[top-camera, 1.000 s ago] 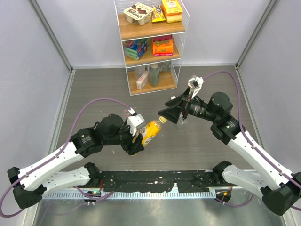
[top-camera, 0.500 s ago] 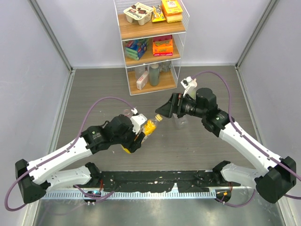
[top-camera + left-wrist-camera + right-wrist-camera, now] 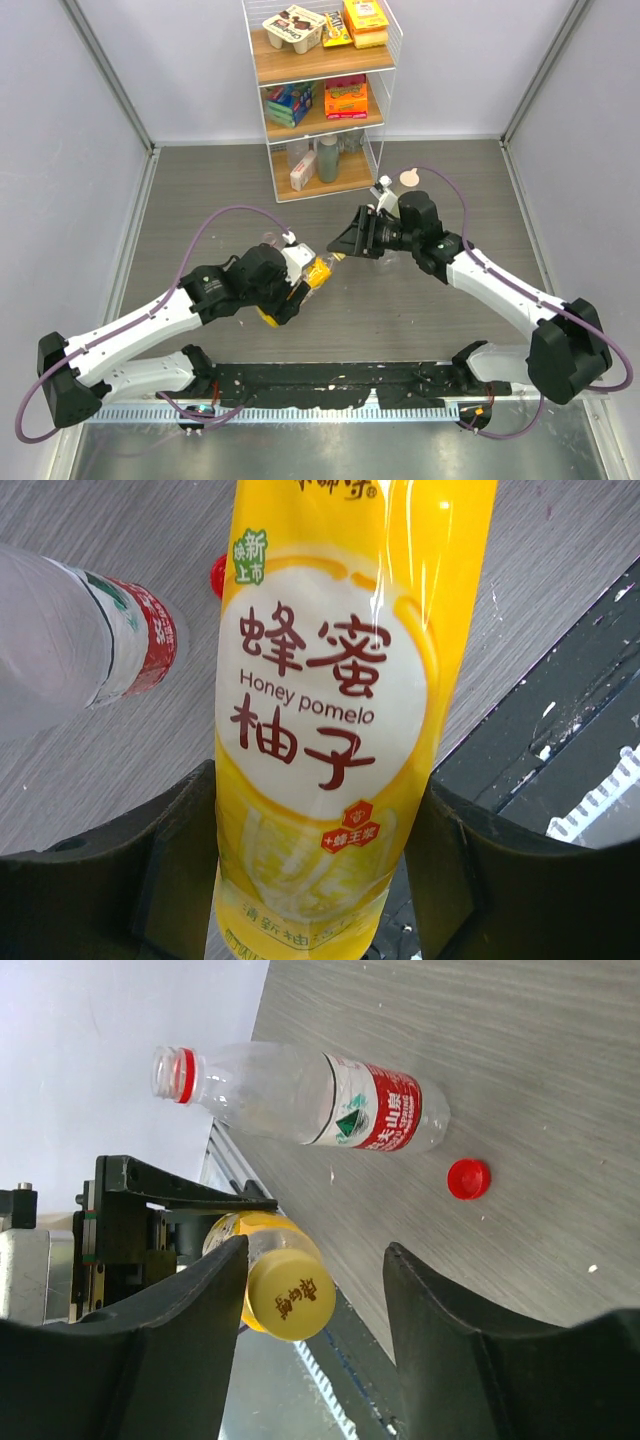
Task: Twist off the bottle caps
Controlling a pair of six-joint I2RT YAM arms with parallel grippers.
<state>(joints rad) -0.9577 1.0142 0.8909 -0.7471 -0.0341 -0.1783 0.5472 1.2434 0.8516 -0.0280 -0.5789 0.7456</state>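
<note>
Above the grey wood-grain tabletop (image 3: 200,190), an unscrewing is being set up.
Right gripper (image 3: 315,1252) straddles the round yellow plastic cap (image 3: 290,1297), jaws apart, not yet pinching; left gripper (image 3: 320,780) clamps the yellow-orange plastic juice bottle (image 3: 330,630), tilted in mid-air, likely bracing it against the twist.

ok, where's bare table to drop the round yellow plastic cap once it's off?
Bare grey tabletop between the left wall and the white wire shelf rack; also between the right arm and right wall. Crowded mid-table: yellow plastic juice bottle, clear red-labelled plastic bottle, small red screw cap.
</note>
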